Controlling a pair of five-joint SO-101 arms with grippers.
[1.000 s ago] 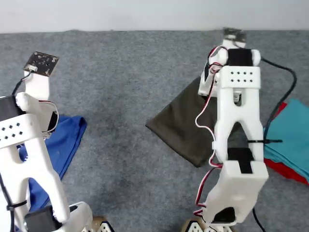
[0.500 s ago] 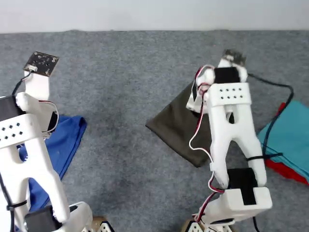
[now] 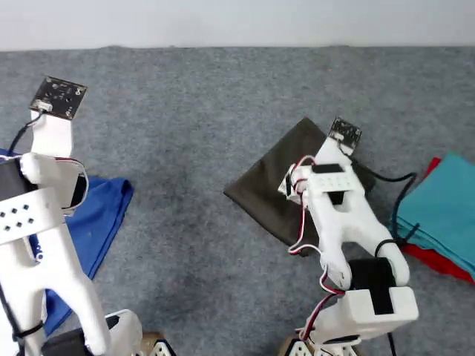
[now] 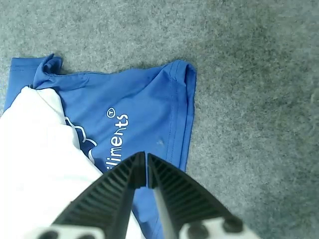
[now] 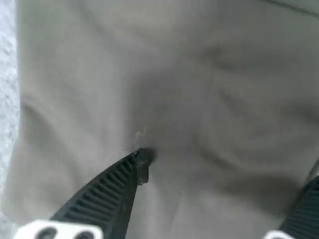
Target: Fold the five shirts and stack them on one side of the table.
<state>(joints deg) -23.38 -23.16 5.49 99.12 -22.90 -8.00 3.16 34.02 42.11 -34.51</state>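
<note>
Centre shirt (image 3: 263, 185) on table (image 3: 185, 96), slightly right of middle. Right arm over its near-right part; right gripper (image 5: 224, 181) down at cloth, one fingertip (image 5: 141, 167) touching it. Left shirt (image 3: 104, 215) at left edge, near side; left gripper (image 4: 146, 172) above it. At right edge, upper shirt (image 3: 441, 204) lies on lower shirt (image 3: 445, 267), near centre shirt, well apart from left shirt.

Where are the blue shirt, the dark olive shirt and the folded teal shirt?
blue cloth shirt (image 4: 144, 114), left wrist view, flat middle of the cloth
dark olive cloth shirt (image 3: 261, 185), high view, uncovered part
folded teal cloth shirt (image 3: 445, 199), high view, top layer
</note>
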